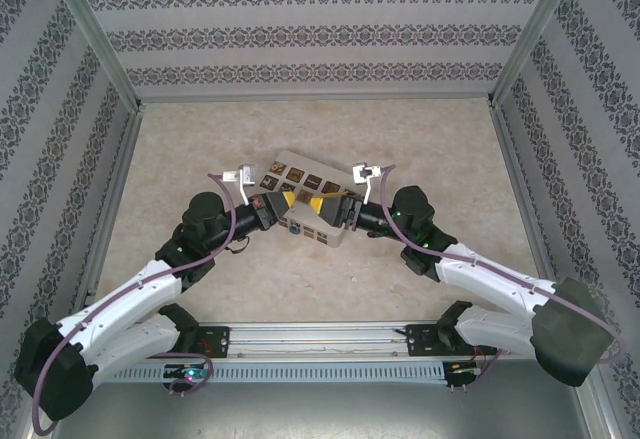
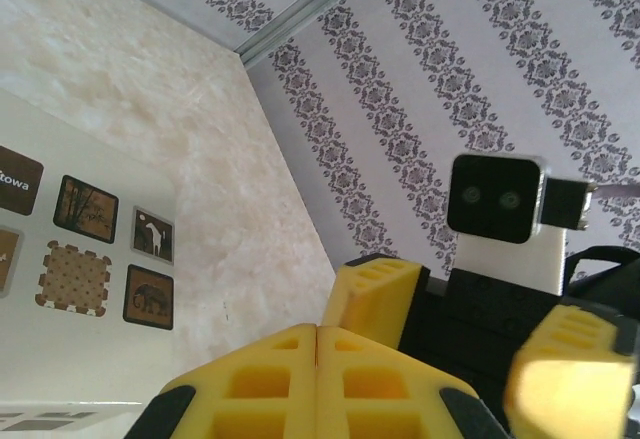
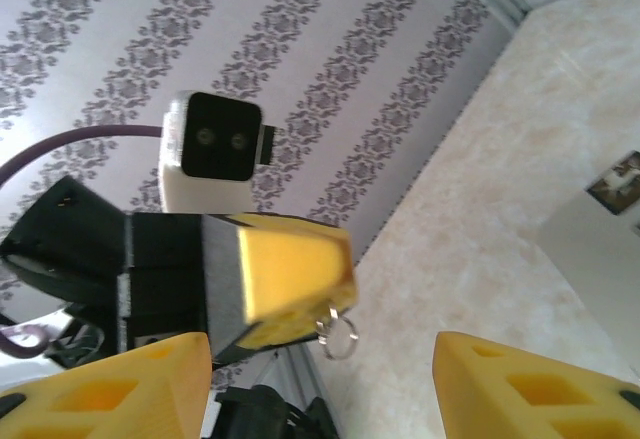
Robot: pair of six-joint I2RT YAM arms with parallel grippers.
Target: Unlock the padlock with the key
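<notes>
The left gripper (image 2: pixel 316 364) is closed, its yellow pads pressed flat together with no gap showing. From the right wrist view, a small silvery ring (image 3: pixel 341 336) dangles on a short link just under its tip. Whatever the link belongs to is hidden between the pads, so I cannot tell whether that is the key or the padlock.

The right gripper (image 3: pixel 320 364) stands part open, its two yellow fingers well apart with nothing between them. It faces the left gripper tip to tip, and the ring hangs in the space ahead of its open jaws.

From above, both grippers meet over the cream box (image 1: pixel 300 176), above its near half: the left one comes in from the box's left side, the right one from its right. The box has brown patterned squares on its lid and lies flat on the marbled counter (image 1: pixel 200 149), roughly mid-counter. Patterned wallpaper walls stand on three sides of the box.
</notes>
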